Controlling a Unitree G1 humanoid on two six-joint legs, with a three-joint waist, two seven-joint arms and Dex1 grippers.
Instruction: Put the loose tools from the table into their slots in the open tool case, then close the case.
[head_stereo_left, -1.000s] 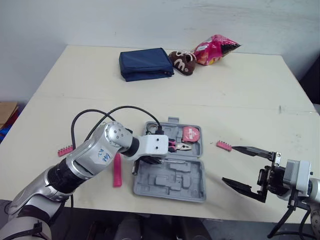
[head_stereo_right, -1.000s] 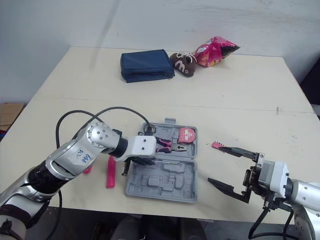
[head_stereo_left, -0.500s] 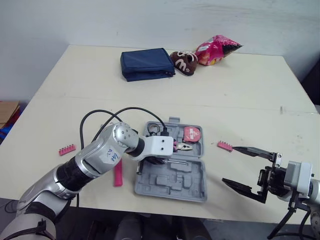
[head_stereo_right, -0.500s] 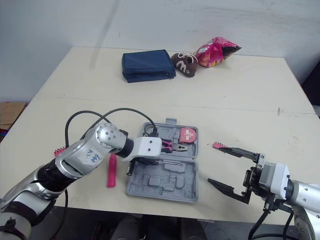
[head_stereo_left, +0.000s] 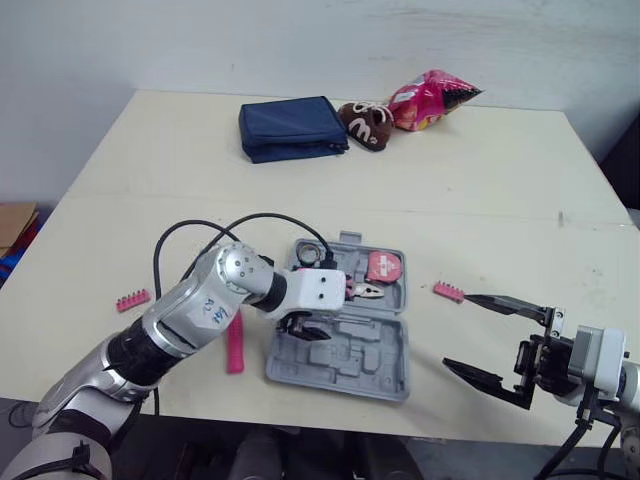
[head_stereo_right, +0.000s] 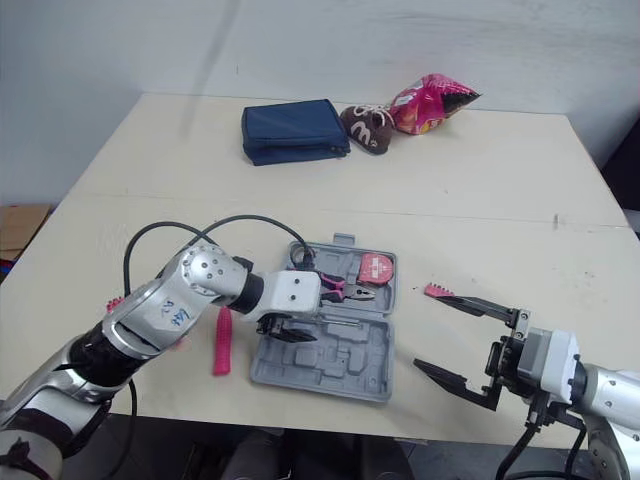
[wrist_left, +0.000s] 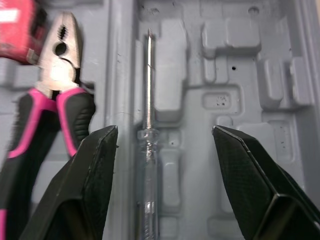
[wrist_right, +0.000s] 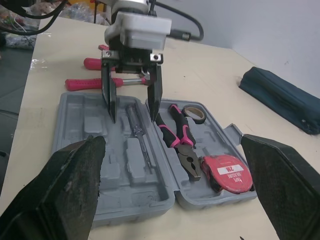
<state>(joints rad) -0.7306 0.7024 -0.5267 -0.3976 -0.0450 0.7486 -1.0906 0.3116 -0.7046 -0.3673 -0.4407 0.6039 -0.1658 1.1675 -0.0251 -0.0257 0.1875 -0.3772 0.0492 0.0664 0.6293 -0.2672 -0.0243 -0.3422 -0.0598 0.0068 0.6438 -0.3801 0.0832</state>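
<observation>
The grey tool case (head_stereo_left: 372, 362) lies open on the table (head_stereo_left: 500, 200), near the robot's edge. The left gripper (wrist_left: 165, 132) hangs over the near half of the case with its two fingers spread apart and holding nothing. Between them, but touching neither, a clear-handled screwdriver (wrist_left: 148, 142) lies flat in its moulded slot. The pliers (wrist_left: 61, 75), with pink and black handles, sit in the far half of the case, at 12 o'clock from the screwdriver. A red tape measure (head_stereo_left: 381, 267) fills the 1 o'clock corner of the case.

Four tools are loose on the table. Two pink-handled tools lie just beside the case at 9 o'clock. A short pink bit strip (head_stereo_left: 132, 299) lies farther out the same way. A second pink strip (head_stereo_left: 447, 291) lies at 3 o'clock from the case.

The right gripper (head_stereo_left: 458, 330) hovers at 4 o'clock from the case, near the table edge, fingers wide apart and empty.

Across the table at 12 o'clock lie a blue pouch (head_stereo_left: 291, 127), a brown item with white markings (head_stereo_left: 365, 122) and a pink snack bag (head_stereo_left: 432, 98).
</observation>
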